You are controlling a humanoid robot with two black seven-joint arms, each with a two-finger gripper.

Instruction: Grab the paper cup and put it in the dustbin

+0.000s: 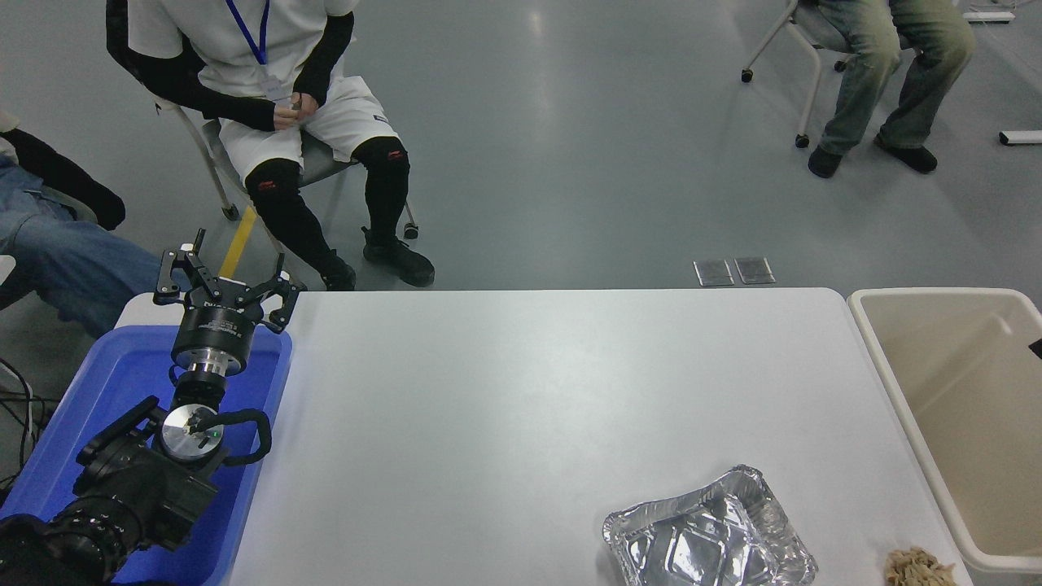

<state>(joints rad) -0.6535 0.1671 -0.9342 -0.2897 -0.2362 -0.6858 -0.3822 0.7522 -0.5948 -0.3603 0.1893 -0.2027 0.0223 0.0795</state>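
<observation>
Where the table [521, 391] edge runs closest to me, a small brown crumpled scrap [918, 567] lies at the lower right, just beside the bin's near corner, and the foil tray [708, 533] sits a little to its left, dented and shiny, apart from the scrap. My left arm lies parked at the lower left over the blue tray [106, 382], which hugs the table's left edge. My left gripper [224, 285] points away from me above the tray's far end, its fingers spread wide with nothing between them. The bin [895, 391] stands against the table's right side, its thick beige rim level with the tabletop, and the part of its floor that shows is bare beige. My right gripper [1035, 348] shows only as a dark sliver at the right edge over the bin, and I cannot tell how it is set or whether it holds anything. I cannot tell where the cup is from this view. Past the table's far edge, a person [269, 98] in white shorts sits on a chair at the upper left with hands together in the lap, a second person's jeans [65, 260] show at the left edge, and a third person [887, 73] sits well off at the upper right
</observation>
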